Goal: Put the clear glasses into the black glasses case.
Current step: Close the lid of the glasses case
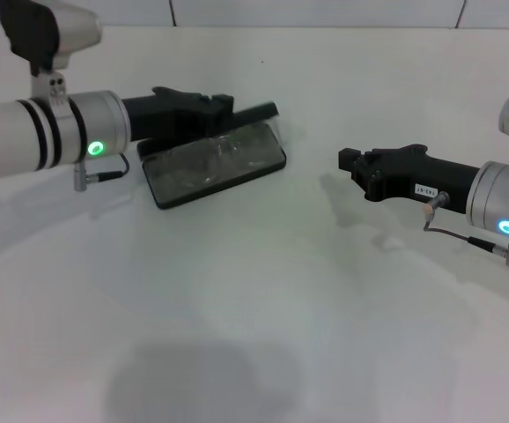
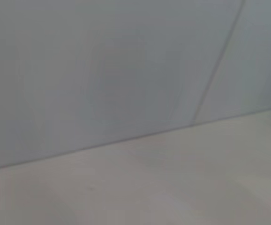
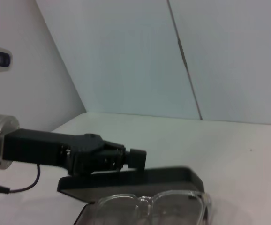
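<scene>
Head view: clear glasses [image 1: 212, 160] inside black glasses case [image 1: 171, 196].

Hidden and cut off

The matte black hinged glasses case [image 3: 140, 180] runs off the right wrist view's edge; the left gripper [image 1: 224, 107] covers its lid's rim.

Head looks down; right wrist faces the black glasses case [image 3: 140, 180].

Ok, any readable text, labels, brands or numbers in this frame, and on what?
Small white sticker on the black right gripper: dark characters, too small to read.
Matte black hinged glasses case, open on the white table with the transparent plastic glasses inside: no lettering visible.
Black left gripper at the case lid: no markings.
Left wrist view: no text.
</scene>
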{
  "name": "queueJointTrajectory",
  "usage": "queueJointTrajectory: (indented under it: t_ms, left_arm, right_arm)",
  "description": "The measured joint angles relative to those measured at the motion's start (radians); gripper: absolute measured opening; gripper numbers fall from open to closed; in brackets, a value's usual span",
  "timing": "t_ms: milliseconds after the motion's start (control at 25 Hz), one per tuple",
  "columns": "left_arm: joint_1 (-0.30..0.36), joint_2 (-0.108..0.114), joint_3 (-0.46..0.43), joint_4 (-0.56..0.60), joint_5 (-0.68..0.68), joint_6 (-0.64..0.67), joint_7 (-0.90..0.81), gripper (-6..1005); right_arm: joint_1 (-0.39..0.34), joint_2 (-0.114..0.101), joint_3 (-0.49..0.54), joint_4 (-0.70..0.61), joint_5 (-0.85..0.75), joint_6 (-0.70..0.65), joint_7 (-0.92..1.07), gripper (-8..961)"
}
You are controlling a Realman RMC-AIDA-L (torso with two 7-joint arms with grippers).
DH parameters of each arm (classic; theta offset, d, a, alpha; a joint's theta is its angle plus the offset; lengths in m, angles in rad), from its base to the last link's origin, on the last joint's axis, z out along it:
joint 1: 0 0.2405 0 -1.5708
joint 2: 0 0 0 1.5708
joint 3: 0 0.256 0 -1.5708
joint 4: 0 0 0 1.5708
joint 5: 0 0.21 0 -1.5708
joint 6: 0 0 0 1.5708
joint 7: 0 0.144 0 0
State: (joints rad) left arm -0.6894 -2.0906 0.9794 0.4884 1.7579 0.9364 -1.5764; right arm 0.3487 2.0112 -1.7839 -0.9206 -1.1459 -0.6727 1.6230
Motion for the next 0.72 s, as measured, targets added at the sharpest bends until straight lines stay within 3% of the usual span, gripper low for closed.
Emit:
queueJointTrajectory:
  t_ms: [240, 720]
  left_arm:
    - [0.021, -0.001, 0.072, -0.019, -0.083, 0.022, -0.001, 116]
    - [0.130, -0.006, 0.080, -0.019, -0.152, 0.115, -0.006, 132]
  right_arm:
    - [0.003, 0.000, 0.021, 0.011, -0.006, 0.002, 0.000, 118]
    - [0.028, 0.001, 0.022, 0.043, -0.014, -0.006, 0.000, 126]
